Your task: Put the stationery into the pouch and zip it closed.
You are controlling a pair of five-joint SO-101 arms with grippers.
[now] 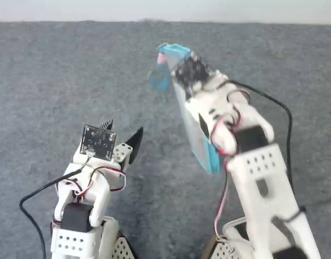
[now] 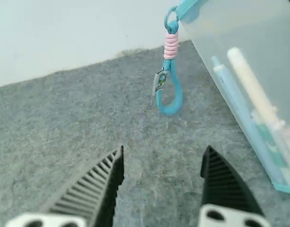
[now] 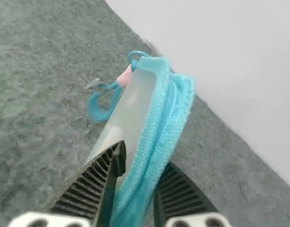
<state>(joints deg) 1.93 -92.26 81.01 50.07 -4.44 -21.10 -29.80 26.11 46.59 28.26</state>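
edgewise, pouch runs near-to-far, strap farthest.

Grey felt tbl, white wall at far edge

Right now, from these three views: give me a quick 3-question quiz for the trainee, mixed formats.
1. True or false: the left gripper is shut on the translucent pouch with light-blue zipper trim.
2. Which one holds the pouch off the grey felt mat? A) left gripper B) right gripper C) neither
3. Fill in: through the pouch's wall, ____ show inside.

Key: 1 false, its jaws stand open over the mat. 2 B, clamped on the zipper edge. 3 white and light-blue pens.
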